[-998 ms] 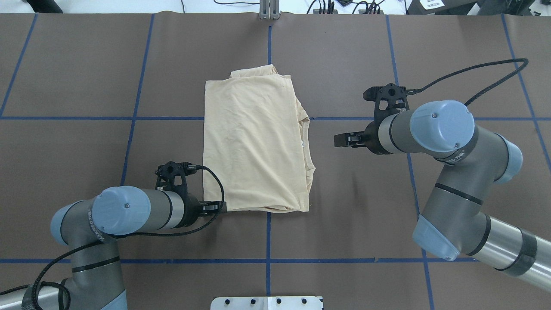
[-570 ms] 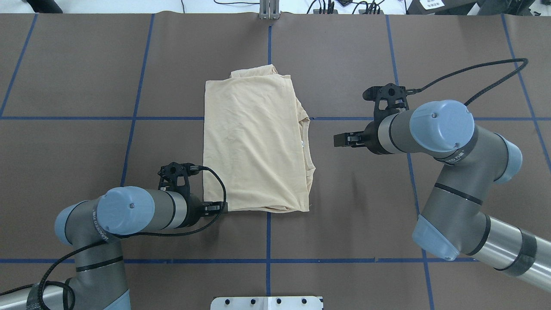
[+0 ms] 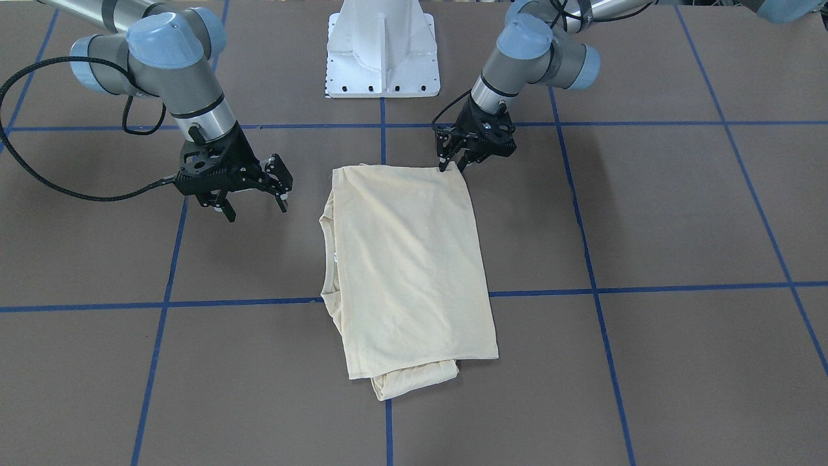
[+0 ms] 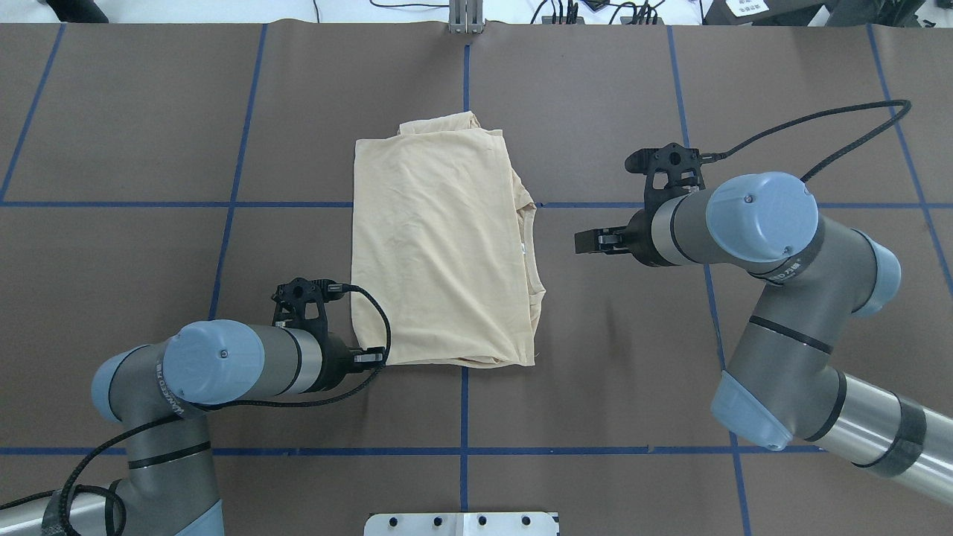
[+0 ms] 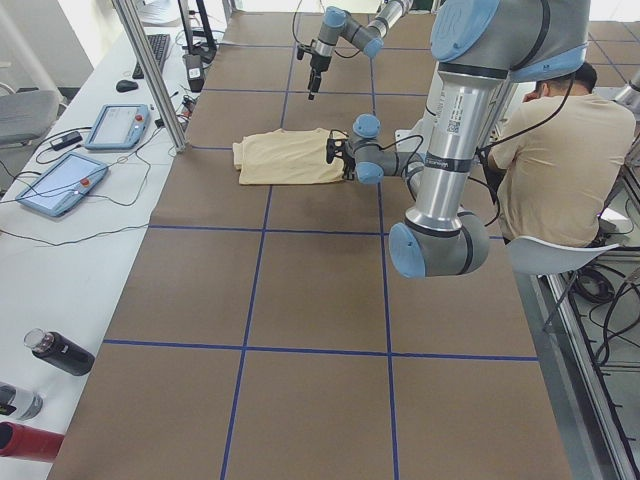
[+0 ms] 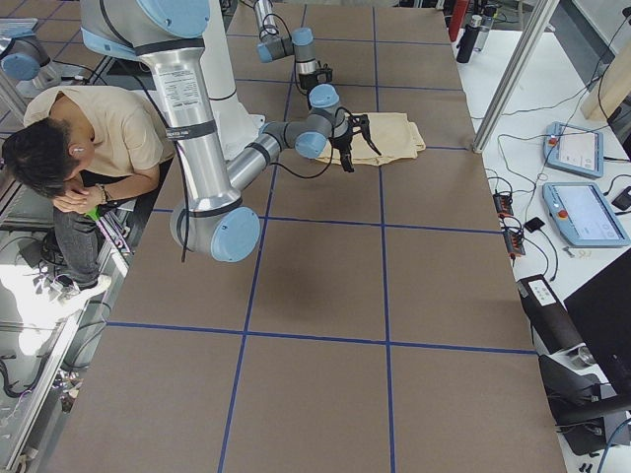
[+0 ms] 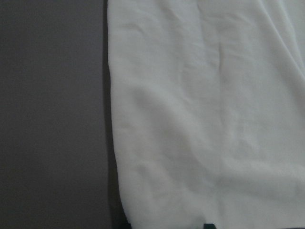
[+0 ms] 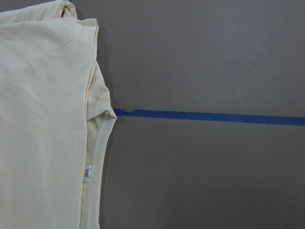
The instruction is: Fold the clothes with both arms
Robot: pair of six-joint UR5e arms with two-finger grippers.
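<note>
The pale cream-yellow shirt (image 4: 439, 246) lies folded into a long rectangle at the table's middle, plain side up; it also shows in the front view (image 3: 407, 259). Its ribbed neck and small white label (image 8: 87, 171) sit on the edge facing my right arm. My left gripper (image 4: 376, 357) is down at the shirt's near left corner (image 3: 453, 165). The left wrist view shows fabric (image 7: 205, 119) between its spread fingertips. My right gripper (image 3: 252, 197) is open and empty above the table, a short way from the neck edge (image 4: 584, 242).
The white pedestal base (image 3: 381, 52) stands at the robot's side of the table. Blue tape lines (image 4: 464, 402) cross the brown mat. A seated person (image 5: 545, 150) is beside the robot. Control tablets (image 5: 60, 185) and bottles (image 5: 60, 352) lie on the side bench.
My left gripper shifted slightly along the shirt's near left corner. My right gripper has stayed in place. The shirt has not moved.
</note>
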